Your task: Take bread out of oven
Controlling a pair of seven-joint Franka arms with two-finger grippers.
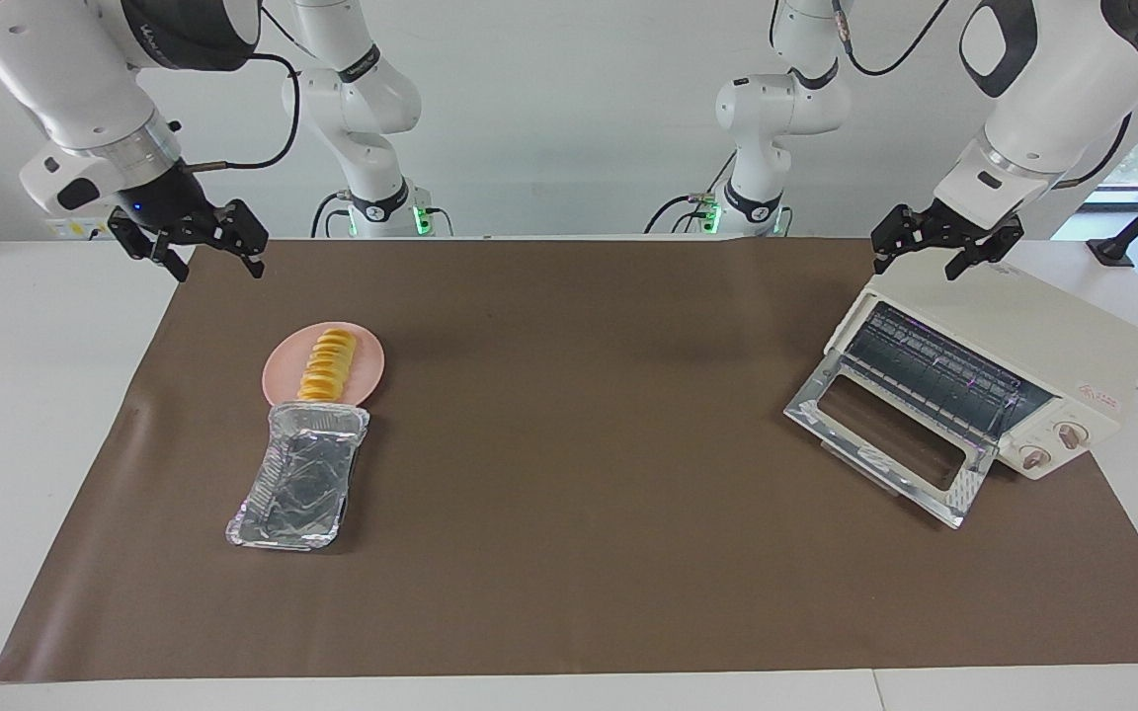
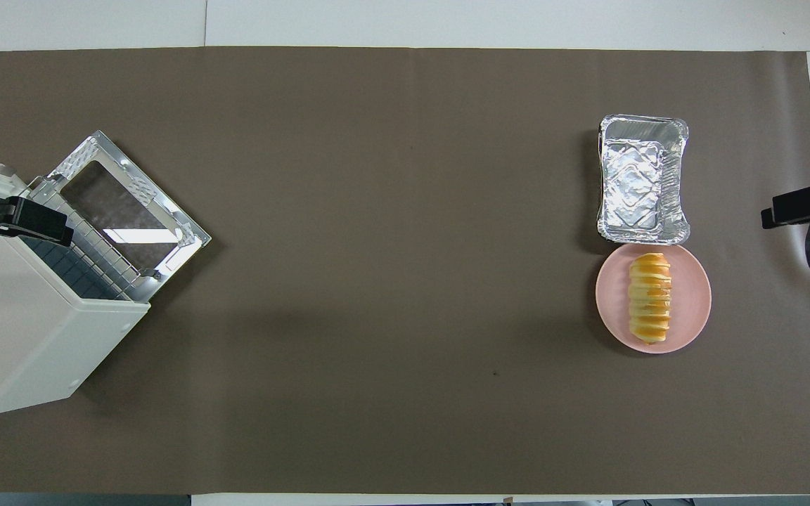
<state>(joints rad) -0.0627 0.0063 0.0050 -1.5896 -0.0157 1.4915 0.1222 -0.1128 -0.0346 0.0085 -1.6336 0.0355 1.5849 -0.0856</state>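
Note:
The bread (image 1: 326, 365) is a ridged yellow-orange loaf lying on a round pink plate (image 1: 369, 370) toward the right arm's end of the table; it also shows in the overhead view (image 2: 650, 299). My right gripper (image 1: 199, 255) is open and empty, raised over the mat's edge beside the plate, apart from the bread. The cream-white oven (image 1: 1053, 336) stands at the left arm's end with its chrome-framed glass door (image 1: 885, 439) folded down and its wire rack bare. My left gripper (image 1: 939, 252) is open and hovers over the oven's top.
A crinkled silver foil tray (image 1: 302, 479) lies empty, touching the plate's edge, farther from the robots than the plate. The brown mat (image 1: 579, 444) covers the table between plate and oven.

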